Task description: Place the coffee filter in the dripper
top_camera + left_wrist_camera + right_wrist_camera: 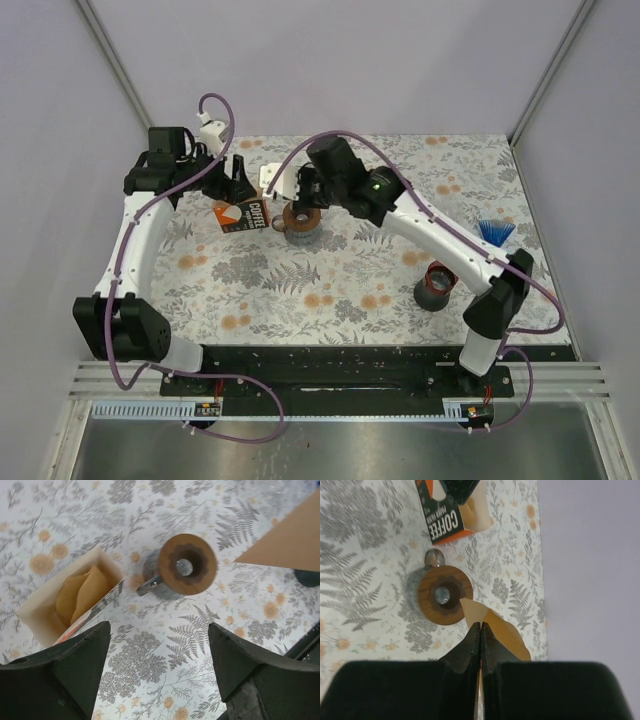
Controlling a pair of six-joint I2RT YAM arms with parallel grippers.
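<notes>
The dripper (301, 222) is a brown wooden ring on a grey base, standing mid-table; it also shows in the left wrist view (186, 565) and the right wrist view (444, 595). My right gripper (480, 626) is shut on a brown paper coffee filter (507, 632), whose tip hangs over the dripper's rim. The filter's corner shows in the left wrist view (292, 537). My left gripper (157, 652) is open and empty, hovering above the cloth near the filter box (70, 602).
The orange and black filter box (243, 215) lies open left of the dripper, with more filters inside. A dark cup (436, 285) stands at the right, a blue fan-shaped thing (496, 232) further right. White walls enclose the floral cloth.
</notes>
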